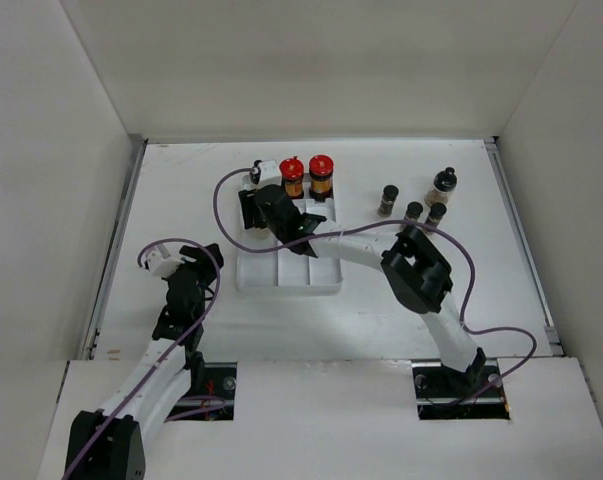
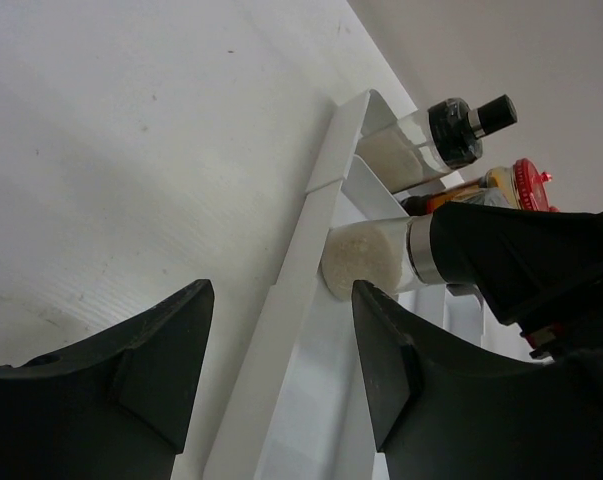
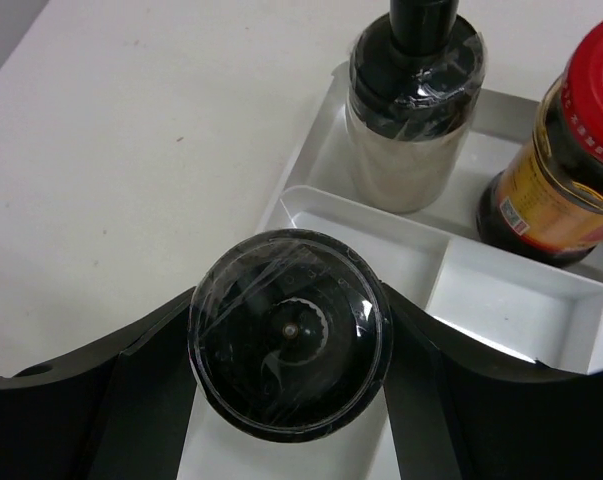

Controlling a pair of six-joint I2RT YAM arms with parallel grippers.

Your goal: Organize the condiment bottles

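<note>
My right gripper is open around a clear pale bottle with a black grinder cap, upright in the near-left part of the white tray. The left wrist view shows its white base at the tray wall. A second clear black-capped bottle and two red-capped bottles stand at the tray's far end. Several small dark bottles and a clear one stand on the table at the right. My left gripper is open and empty beside the tray's left edge.
The tray has long empty compartments toward the near side. White walls enclose the table on three sides. My right arm reaches across the tray's right side, with its purple cable looping over the table.
</note>
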